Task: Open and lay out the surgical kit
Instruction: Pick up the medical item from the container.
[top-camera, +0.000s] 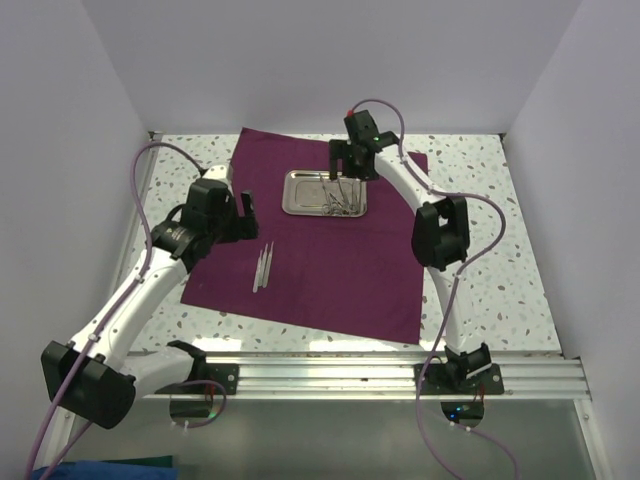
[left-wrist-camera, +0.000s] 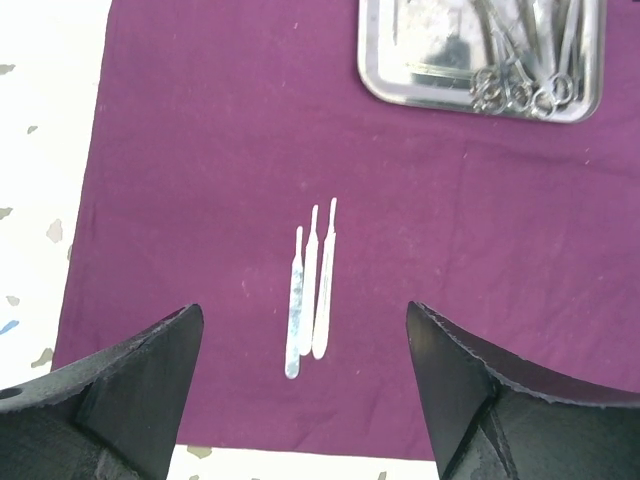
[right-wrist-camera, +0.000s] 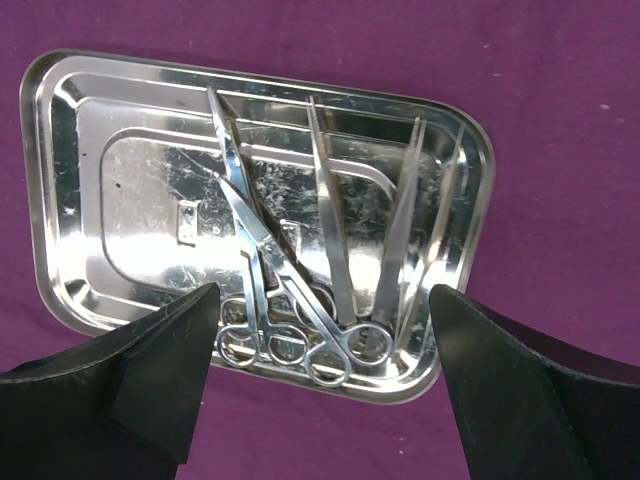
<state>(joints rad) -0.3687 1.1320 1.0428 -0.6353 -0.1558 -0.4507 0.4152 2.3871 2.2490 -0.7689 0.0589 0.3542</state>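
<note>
The dark purple cloth wrap (top-camera: 340, 270) lies spread flat on the table. The steel tray (top-camera: 298, 190) sits on its far half and holds ring-handled scissor-like instruments (right-wrist-camera: 290, 320) and slim tweezers (right-wrist-camera: 400, 230), bunched at the tray's right end. Three thin silver instruments (left-wrist-camera: 310, 290) lie side by side on the cloth, left of centre. My left gripper (left-wrist-camera: 303, 310) hovers open above them with nothing between its fingers. Over the tray's far part my right gripper (right-wrist-camera: 322, 290) hangs open, its fingers above the instruments without touching them.
The speckled white tabletop (top-camera: 500, 250) shows around the cloth, with white walls on three sides. A metal rail (top-camera: 330, 375) carrying the arm bases runs along the near edge. The cloth's left edge (left-wrist-camera: 85, 230) lies close to my left gripper.
</note>
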